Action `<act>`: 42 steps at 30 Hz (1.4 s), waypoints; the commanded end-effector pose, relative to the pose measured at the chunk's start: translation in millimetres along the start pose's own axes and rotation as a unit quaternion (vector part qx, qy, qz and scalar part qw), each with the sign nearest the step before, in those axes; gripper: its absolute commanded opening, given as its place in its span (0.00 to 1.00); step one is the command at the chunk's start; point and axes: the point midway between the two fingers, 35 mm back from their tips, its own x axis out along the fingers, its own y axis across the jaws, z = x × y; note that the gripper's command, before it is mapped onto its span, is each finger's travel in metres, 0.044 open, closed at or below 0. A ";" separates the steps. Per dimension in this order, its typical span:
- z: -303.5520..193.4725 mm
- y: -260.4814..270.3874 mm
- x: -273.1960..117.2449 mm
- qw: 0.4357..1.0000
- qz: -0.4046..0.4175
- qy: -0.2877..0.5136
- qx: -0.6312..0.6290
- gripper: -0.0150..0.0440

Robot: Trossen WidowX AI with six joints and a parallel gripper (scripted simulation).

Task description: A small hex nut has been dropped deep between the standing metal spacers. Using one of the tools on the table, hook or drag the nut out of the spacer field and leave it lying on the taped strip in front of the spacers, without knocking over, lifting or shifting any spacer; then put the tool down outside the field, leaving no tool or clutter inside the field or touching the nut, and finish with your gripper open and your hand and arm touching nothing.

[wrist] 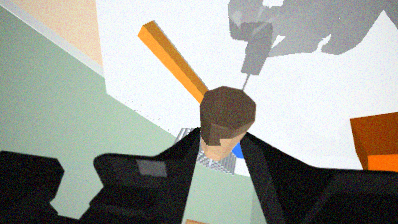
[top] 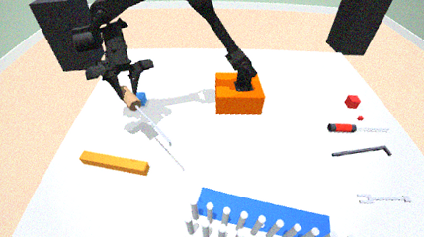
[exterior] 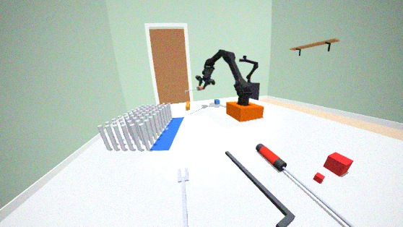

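Note:
My gripper is shut on the wooden handle of a thin-shafted tool. It holds the tool in the air at the far left of the top view, its shaft slanting down toward the spacer side, well away from the field. The metal spacers stand upright in rows behind the blue taped strip. A tiny pale speck shows at the strip's spacer-side edge; I cannot tell whether it is the nut.
An orange-yellow bar and a blue cube lie near the arm. A red-handled screwdriver, a dark hex key, a wrench and two red blocks lie across the table. The arm's base is orange.

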 end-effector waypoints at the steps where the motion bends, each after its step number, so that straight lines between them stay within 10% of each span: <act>1: 2.6 0.2 3.9 1.000 0.003 0.003 0.002 0.25; 42: 31.4 -8.2 42.1 1.000 0.003 0.002 0.002 0.25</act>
